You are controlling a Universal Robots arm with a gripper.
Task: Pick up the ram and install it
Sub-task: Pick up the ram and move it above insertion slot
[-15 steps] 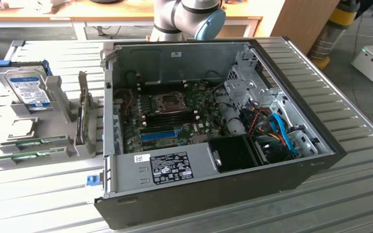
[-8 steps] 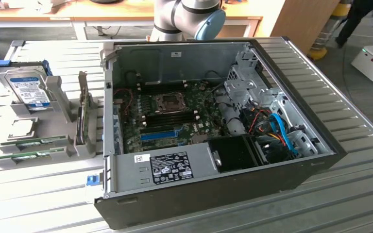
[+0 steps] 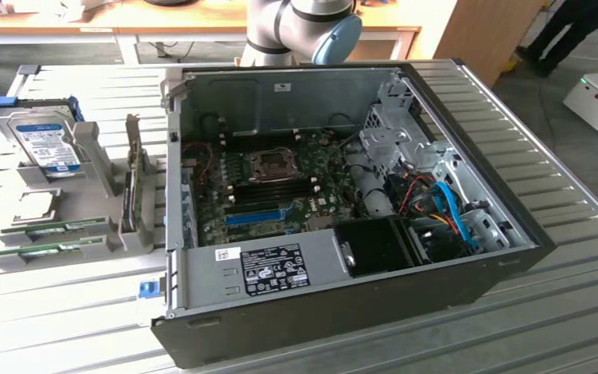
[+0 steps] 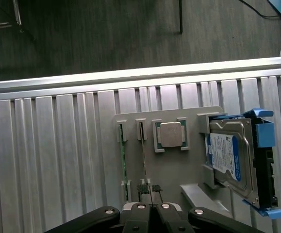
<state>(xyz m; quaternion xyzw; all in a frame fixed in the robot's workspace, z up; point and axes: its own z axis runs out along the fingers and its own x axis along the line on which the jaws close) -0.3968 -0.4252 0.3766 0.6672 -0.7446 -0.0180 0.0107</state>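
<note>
Ram (image 3: 55,228) (image 4: 143,155) is on edge in a slot of the grey plastic holder (image 3: 91,167) (image 4: 174,174). It is a thin green board, and its long axis runs across the exterior view, with one end toward the case (image 3: 330,312). A second stick (image 3: 47,249) (image 4: 122,162) lies parallel just beside it. CPU (image 4: 170,134) is square and silver; hard drive (image 4: 230,160) is metal with a blue label. Gripper (image 4: 150,188) has its fingers pressed together and holds nothing; it is above the ram's end. The table (image 3: 548,156) is ribbed metal.
</note>
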